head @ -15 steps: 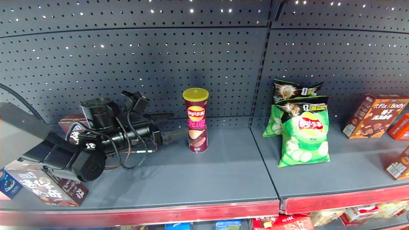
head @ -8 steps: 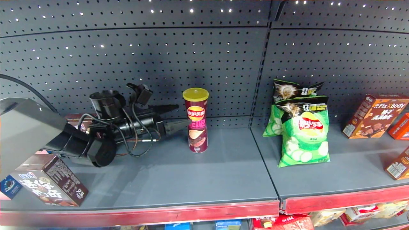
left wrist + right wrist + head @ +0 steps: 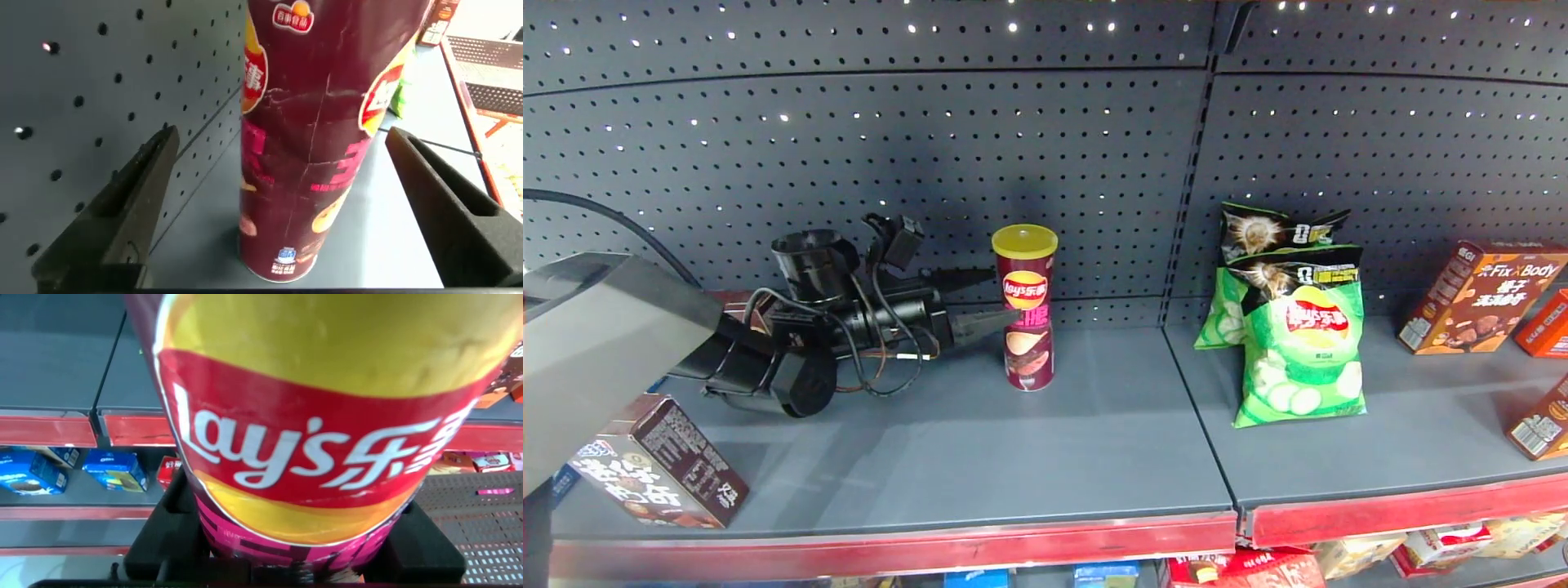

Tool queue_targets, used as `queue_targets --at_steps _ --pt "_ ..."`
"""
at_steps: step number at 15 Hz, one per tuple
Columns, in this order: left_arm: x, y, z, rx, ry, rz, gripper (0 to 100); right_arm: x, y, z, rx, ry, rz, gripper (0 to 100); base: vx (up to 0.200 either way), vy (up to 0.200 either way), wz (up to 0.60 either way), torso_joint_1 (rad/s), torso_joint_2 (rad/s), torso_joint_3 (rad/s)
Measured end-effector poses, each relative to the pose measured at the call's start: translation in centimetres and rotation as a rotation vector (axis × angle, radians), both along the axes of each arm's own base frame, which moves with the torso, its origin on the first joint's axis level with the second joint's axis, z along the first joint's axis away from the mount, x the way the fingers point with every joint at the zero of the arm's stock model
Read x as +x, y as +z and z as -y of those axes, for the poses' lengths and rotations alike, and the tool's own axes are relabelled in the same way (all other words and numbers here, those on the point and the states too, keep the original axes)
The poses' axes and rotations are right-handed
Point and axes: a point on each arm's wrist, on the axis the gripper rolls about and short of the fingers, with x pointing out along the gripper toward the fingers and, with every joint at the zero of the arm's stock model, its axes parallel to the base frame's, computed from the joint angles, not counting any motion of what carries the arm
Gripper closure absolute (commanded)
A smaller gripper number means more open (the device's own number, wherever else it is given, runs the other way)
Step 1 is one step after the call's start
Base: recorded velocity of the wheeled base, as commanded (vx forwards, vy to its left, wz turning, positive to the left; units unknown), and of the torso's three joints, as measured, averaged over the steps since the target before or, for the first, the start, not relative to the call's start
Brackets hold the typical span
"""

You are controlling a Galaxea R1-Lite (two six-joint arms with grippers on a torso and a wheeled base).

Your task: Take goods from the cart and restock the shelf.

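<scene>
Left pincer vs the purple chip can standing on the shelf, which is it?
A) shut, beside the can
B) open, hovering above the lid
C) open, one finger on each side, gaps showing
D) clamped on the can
C: in the left wrist view the left pincer is open with the chip can between its fingers, and bare shelf shows in the gap on each side.

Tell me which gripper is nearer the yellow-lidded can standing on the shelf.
Left. The left gripper straddles the can, its open fingers on either side without touching. The right gripper holds a second can out in front of the shelf's red edge, farther off.
</scene>
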Motion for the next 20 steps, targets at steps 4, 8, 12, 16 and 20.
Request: queue_targets --at_steps 4,8,12,16,20 --pt "0.4 0.2 0.5 -0.019 -0.058 -0.022 0 0.0 0.0 0.0 0.0 -0.001 0.0 100 0.0 0.0 0.0 0.0 0.0 0.0" --pt "1.5 0.5 1.1 -0.037 -0.093 -0.02 0 0.1 0.1 0.0 -0.001 -0.001 0.0 100 0.0 0.0 0.0 0.0 0.0 0.0" --pt "2.1 0.0 2.1 -0.04 -0.119 -0.027 0 0.1 0.2 0.0 -0.001 -0.001 0.002 100 0.0 0.0 0.0 0.0 0.0 0.0" --pt "2.5 -0.8 2.4 -0.036 -0.146 -0.037 0 0.2 0.2 0.0 -0.001 -0.001 -0.003 100 0.0 0.0 0.0 0.0 0.0 0.0" --pt "2.7 -1.7 2.7 -0.033 -0.153 -0.055 0 0.3 0.2 0.0 0.0 -0.001 -0.007 100 0.0 0.0 0.0 0.0 0.0 0.0"
